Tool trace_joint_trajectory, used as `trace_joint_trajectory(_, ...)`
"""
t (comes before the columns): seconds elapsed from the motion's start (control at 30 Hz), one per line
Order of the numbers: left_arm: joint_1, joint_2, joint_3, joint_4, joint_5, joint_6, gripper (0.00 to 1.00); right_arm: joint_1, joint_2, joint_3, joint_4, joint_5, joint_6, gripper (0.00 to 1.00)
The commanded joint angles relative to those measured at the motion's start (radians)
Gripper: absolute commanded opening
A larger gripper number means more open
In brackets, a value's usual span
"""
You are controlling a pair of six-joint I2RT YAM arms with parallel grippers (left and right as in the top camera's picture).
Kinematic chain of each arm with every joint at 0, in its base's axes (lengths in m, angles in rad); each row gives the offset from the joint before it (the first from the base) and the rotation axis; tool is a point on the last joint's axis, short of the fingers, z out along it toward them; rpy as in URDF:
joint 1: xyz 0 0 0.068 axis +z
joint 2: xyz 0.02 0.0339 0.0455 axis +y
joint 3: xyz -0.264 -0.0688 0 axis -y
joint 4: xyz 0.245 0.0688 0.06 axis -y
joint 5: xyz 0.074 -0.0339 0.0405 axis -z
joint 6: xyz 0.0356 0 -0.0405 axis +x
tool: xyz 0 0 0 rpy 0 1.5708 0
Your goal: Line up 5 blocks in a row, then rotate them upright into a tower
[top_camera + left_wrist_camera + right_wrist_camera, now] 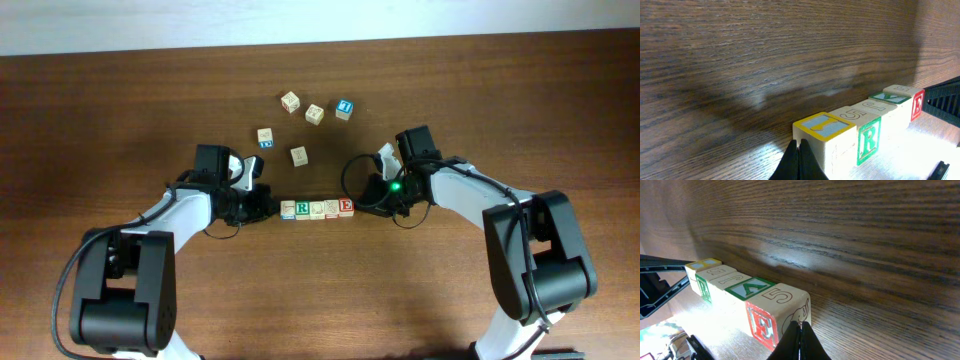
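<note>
Several pale-wood blocks stand in a tight row [317,208] between my two grippers. The second block from the left shows a green "R" face [868,140], and the right-end block a red "E" face [762,325]. The left-end block has a yellow-framed blue side [821,125]. My left gripper [799,143] is shut and empty, its tips against the row's left end [272,208]. At the right end, my right gripper [800,326] is shut and empty, tips pressed on the E block's elephant face [360,207]. Loose tan blocks [298,156] [265,137] [314,113] lie behind the row.
A cube with a bright blue top [344,108] sits at the back, right of another tan block [290,100]. The dark wood table [480,90] ends at a pale wall along the far edge. Both arms reach in from the near side.
</note>
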Motion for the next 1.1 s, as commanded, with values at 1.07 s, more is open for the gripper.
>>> trace_joint_trajectory(1.07,-0.02,0.009,-0.005,0.003,0.068,-0.01,0.0,0.026,-0.013,-0.003,0.068,-0.286,-0.117,0.05)
